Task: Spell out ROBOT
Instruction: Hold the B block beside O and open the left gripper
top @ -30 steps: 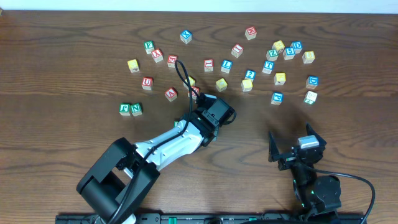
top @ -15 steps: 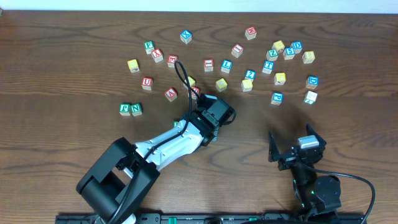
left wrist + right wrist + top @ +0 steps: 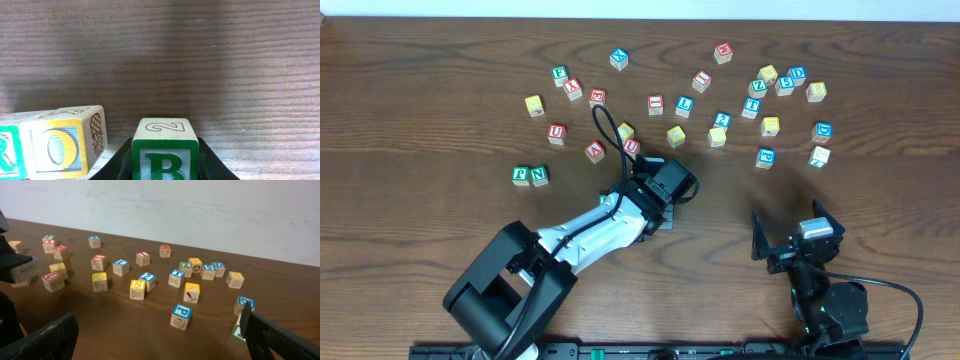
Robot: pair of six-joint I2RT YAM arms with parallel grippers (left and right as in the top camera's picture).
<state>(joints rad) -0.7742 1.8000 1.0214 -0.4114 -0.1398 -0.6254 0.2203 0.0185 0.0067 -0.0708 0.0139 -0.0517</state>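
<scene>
The left gripper [image 3: 665,192], near the middle of the desk [image 3: 410,230], is clamped on the green B cube [image 3: 165,155], which it holds low over the wood. In the wrist view, the yellow O cube [image 3: 57,147] sits just left of it across a small gap, touching the green R cube [image 3: 7,152]. The right gripper [image 3: 155,340] rests near the front edge toward the right corner, spread apart and empty, with other letter cubes [image 3: 682,103] scattered toward the far edge.

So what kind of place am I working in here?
Probably a robot test bench, not a home: a dark wood-grain table, a plain white wall behind it, and the green-faced wooden B cube in the left jaws.
</scene>
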